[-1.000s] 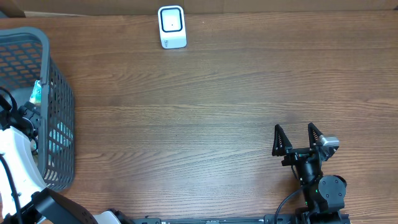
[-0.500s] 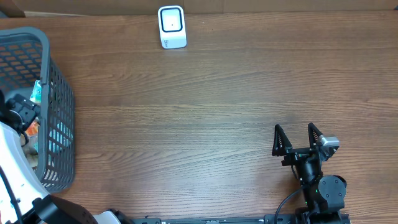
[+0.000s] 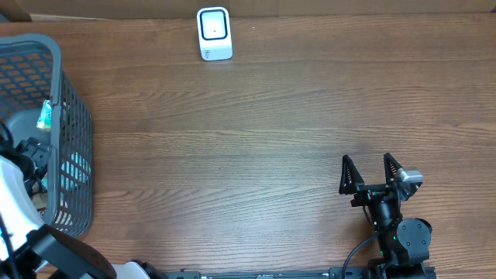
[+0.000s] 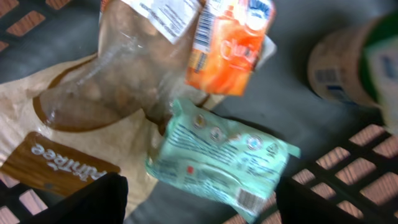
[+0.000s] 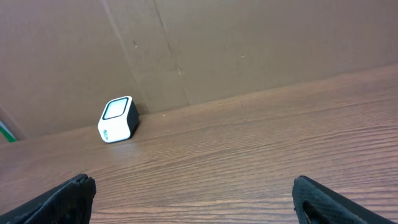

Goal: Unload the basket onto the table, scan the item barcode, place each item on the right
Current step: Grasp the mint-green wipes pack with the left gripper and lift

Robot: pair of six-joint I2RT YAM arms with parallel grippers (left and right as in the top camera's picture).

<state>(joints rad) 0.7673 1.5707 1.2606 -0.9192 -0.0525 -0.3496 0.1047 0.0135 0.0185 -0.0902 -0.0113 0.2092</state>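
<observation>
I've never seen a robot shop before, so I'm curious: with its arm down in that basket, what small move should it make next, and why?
Probably lower the left gripper straight down onto the mint-green packet. Its jaws stand open to either side of that packet, which lies on top in the basket, and nothing is held yet.

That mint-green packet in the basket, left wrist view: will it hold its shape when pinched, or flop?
The mint-green packet looks like thin crinkled film, so it will probably flop from a pinch. Its glossy surface may be slippery. It overlaps the brown bag, so it could slide when nudged.
</observation>
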